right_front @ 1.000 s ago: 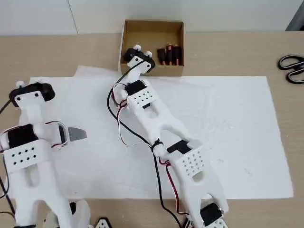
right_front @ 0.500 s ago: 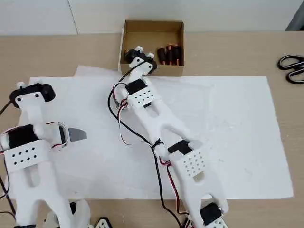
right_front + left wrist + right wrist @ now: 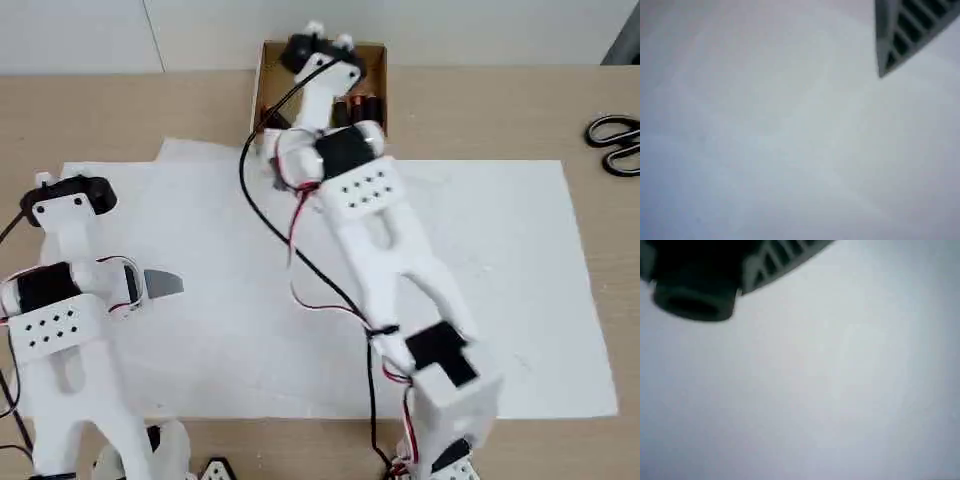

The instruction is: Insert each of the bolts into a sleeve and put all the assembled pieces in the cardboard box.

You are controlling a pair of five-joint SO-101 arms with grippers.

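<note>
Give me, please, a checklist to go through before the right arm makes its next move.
1. Right arm over the cardboard box: ok, its wrist hangs above the box's far edge.
2. Piece in hand: cannot tell. A dark cylinder shows close to the right wrist camera, but the grip on it is not visible.
3. Assembled pieces in the box: ok, some lie by its right wall. The arm hides the count.
4. Left arm out of the way: ok, it stands over the left part of the white paper, apart from the box.
5. Scissors away from the work: ok, near the table's right edge.
</note>
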